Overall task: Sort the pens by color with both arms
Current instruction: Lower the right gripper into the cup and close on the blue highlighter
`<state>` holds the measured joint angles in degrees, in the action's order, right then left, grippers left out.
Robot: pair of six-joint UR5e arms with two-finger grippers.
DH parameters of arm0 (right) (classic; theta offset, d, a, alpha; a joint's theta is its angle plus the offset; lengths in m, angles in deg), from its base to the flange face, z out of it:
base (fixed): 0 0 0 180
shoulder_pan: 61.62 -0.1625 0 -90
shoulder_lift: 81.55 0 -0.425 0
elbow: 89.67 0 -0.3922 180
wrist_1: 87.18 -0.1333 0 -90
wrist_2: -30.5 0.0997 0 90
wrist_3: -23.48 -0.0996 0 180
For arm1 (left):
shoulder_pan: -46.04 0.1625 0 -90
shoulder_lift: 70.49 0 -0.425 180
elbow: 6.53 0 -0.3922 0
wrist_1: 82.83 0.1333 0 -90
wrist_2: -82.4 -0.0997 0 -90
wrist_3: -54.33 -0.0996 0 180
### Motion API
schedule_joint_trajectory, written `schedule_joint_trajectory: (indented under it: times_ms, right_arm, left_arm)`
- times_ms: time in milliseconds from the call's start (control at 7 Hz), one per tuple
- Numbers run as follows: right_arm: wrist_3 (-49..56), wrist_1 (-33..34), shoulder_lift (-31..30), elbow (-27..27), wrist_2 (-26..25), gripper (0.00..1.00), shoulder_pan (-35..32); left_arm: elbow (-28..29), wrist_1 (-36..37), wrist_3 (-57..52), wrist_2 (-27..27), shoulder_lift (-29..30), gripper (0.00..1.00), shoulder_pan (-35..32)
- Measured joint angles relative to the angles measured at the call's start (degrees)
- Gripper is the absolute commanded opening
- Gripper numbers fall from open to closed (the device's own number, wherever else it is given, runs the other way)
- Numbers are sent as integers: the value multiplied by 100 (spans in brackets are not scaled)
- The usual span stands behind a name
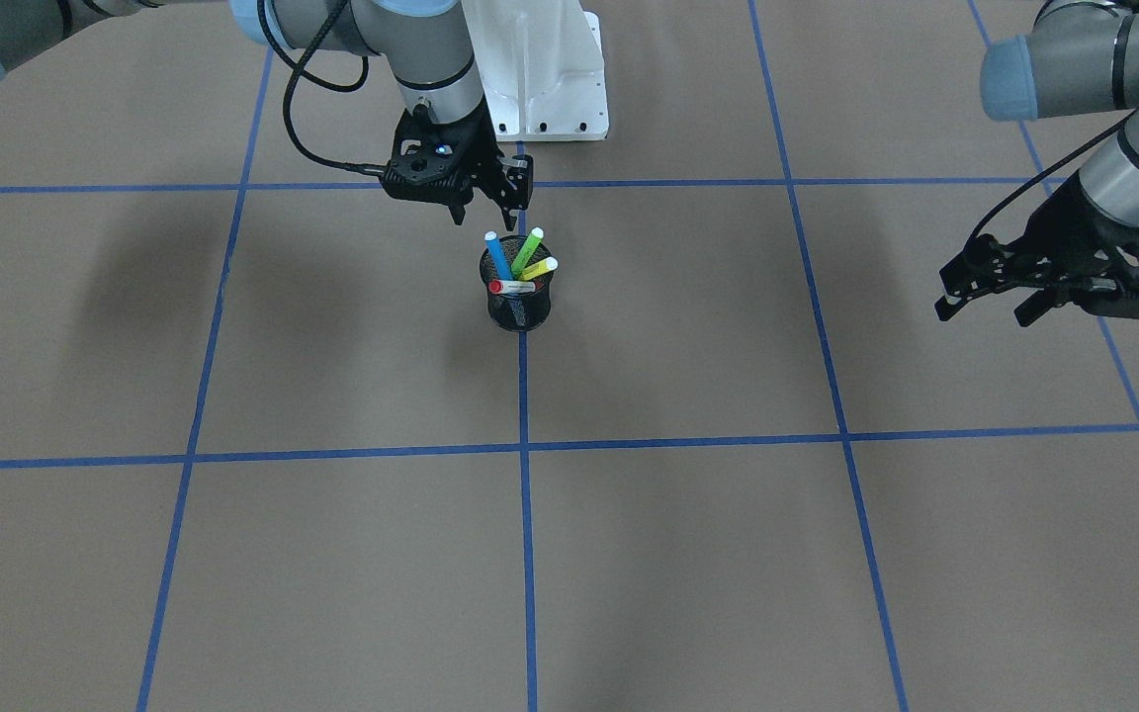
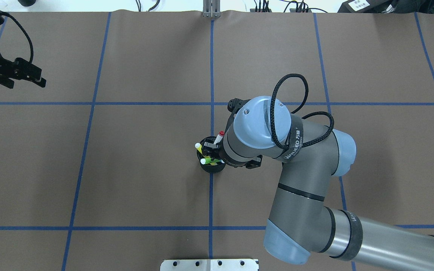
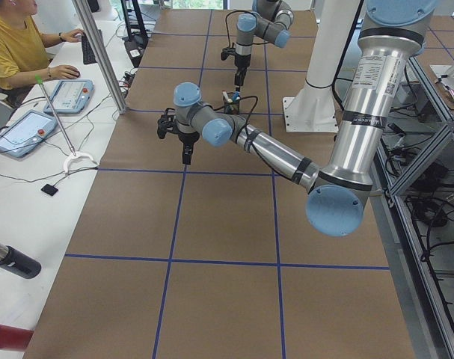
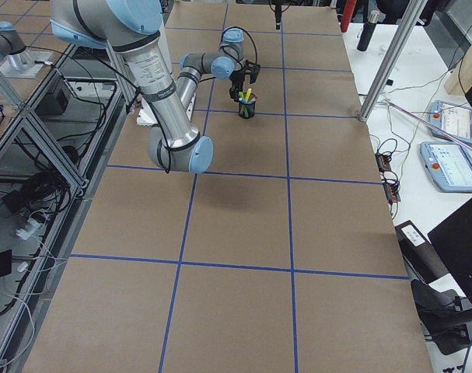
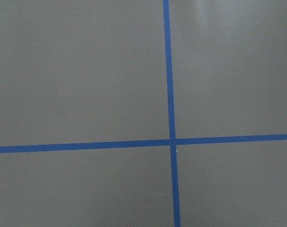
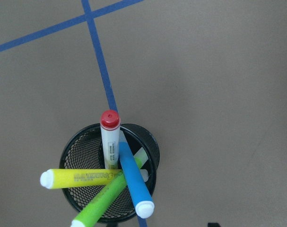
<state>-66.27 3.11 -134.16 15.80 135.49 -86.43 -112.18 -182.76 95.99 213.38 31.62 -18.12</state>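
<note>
Brown bench (image 1: 728,554) gridded with blue tape (image 1: 526,554), mesh cup (image 1: 518,305) of four coloured pens (image 1: 498,255) just under right gripper (image 1: 483,218), jaws apart, left gripper (image 1: 983,311) well apart from cup, jaws apart.

Blue tape lines (image 1: 523,447) grid the brown table (image 1: 688,574) — a yellow-shirted operator (image 3: 13,45) sits beside.

Right arm (image 2: 303,188) black strap (image 2: 295,143): white brand print, approx. "WANEED", unclear | yellow highlighter (image 6: 82,177): print illegible | red-capped marker (image 6: 110,142): label illegible

mesh cup (image 6: 79,151), 4 splayed pens (image 6: 131,176) crowding mouth
</note>
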Motion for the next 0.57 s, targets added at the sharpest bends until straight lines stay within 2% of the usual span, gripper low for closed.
schedule_joint_trajectory:
  times_ms: [286, 571]
  right_arm:
    - [9, -417, -34, -230, -2, 53, -3]
    - [20, -398, -89, -228, 7, 50, -32]
  left_arm:
    - [0, -2, 0, -2, -6, 100, 3]
    - [0, -8, 0, -2, -7, 100, 4]
